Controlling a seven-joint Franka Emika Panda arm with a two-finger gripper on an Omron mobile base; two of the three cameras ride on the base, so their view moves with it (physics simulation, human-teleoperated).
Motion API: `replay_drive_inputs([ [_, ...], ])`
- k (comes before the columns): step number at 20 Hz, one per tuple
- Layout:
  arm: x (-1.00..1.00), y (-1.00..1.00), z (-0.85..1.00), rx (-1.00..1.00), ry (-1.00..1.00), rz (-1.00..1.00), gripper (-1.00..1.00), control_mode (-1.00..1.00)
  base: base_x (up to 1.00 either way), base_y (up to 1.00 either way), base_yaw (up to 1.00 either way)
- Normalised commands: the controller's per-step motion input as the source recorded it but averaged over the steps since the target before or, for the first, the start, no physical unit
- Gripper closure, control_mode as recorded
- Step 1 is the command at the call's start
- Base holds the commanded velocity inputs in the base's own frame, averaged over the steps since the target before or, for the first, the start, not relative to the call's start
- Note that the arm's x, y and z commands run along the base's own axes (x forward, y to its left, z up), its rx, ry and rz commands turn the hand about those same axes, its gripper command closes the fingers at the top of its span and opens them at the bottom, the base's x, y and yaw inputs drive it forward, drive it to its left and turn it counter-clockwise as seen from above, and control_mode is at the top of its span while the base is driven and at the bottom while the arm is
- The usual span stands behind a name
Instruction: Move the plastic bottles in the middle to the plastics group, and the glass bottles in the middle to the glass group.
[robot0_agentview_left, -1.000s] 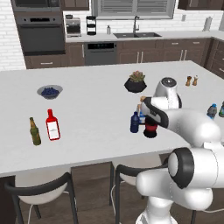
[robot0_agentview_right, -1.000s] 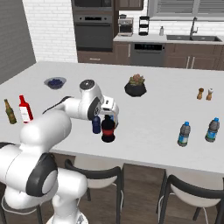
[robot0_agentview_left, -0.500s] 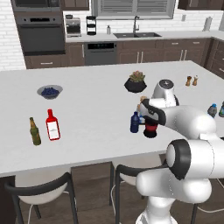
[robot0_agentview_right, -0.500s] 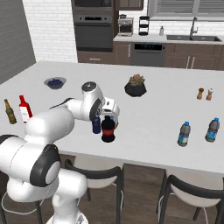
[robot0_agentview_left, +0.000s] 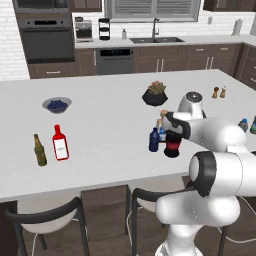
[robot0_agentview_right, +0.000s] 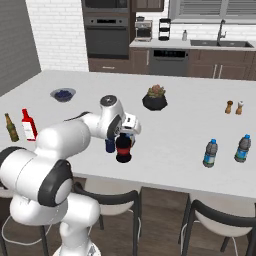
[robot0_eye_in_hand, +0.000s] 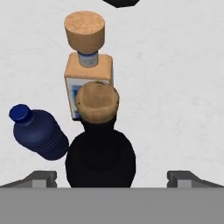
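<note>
Jaws spread wide, either side of the black bottle (robot0_eye_in_hand: 100, 153), cork-topped, at lower centre of the hand view, no contact visible. Pale bottle (robot0_eye_in_hand: 89, 78) directly above it; navy bottle (robot0_eye_in_hand: 38, 134) at lower left. Bowl (robot0_agentview_left: 57, 104) holding dark blue berries at left on white bench (robot0_agentview_left: 105, 120).

Far left on the white counter (robot0_agentview_left: 110, 100): a bowl (robot0_agentview_left: 57, 104) of dark berries. Far middle: a dark pot (robot0_agentview_left: 154, 96) with a leafy plant. Far right: two small shakers (robot0_agentview_left: 219, 92), side by side. Near edge: dark chairs (robot0_agentview_left: 47, 214) tucked under.
</note>
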Motion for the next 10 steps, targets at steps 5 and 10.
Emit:
replay_drive_inputs([
  [5,0.04,0.00,0.00,0.00,0.00,0.00,-1.00,-1.00,0.00,0.00,0.00],
  [10,0.00,0.04,0.00,0.00,0.00,0.00,-1.00,-1.00,0.00,0.00,0.00],
])
